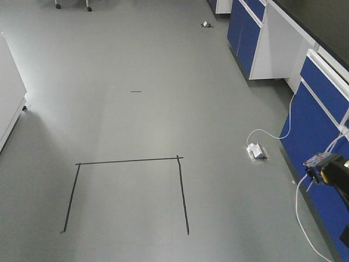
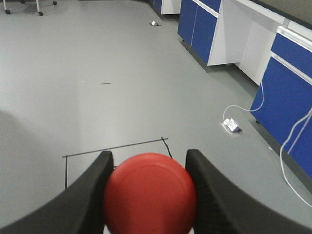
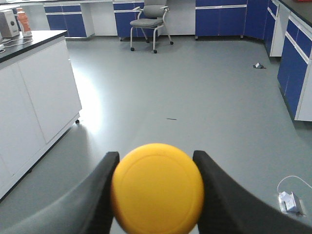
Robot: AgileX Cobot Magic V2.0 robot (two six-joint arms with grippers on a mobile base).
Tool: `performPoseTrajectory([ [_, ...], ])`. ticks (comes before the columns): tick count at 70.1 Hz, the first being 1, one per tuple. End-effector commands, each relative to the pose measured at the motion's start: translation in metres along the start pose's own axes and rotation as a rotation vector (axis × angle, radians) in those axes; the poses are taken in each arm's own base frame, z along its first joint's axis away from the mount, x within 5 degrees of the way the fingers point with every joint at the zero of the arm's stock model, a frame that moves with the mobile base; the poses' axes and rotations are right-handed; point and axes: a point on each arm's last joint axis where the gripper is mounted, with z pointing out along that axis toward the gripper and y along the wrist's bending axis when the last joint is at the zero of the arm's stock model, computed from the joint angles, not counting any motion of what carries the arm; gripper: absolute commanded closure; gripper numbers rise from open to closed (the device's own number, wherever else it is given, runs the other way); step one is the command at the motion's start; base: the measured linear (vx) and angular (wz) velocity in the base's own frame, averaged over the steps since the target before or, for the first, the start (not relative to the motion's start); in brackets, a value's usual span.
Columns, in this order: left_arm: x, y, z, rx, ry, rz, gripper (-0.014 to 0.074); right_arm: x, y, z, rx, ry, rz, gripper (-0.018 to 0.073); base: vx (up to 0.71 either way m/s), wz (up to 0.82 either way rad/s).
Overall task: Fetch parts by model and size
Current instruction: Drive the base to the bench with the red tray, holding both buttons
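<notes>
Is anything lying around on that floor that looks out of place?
No: a pop-up socket is set in the floor by the blue cabinets, its white cable trailing; another floor socket sits farther off.

Grey floor [image 1: 163,82], black tape outline [image 1: 129,161] open on near side, blue-fronted cabinets [image 1: 245,27] at right, white cable [image 1: 262,130] at floor box [image 1: 255,151], grey wheeled chair [image 3: 148,19], white dark-topped cabinet [image 3: 44,87].
</notes>
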Motion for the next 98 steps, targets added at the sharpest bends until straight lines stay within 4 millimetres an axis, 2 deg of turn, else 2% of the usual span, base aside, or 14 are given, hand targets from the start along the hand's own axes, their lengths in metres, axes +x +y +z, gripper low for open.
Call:
performPoseTrajectory([
  [1,-0.0128,-0.0021,-0.0012,0.020,-0.082,0.001,0.0603,-0.0173,-0.0001,-0.0022,0.007,-0.110,-0.012,0.0569,0.57,-0.06],
  [98,-0.0128,-0.0022,-0.0012,0.020,-0.082,0.001,0.0603,-0.0174,-0.0001,-0.0022,0.007,-0.110,-0.012,0.0569,0.68,0.03],
])
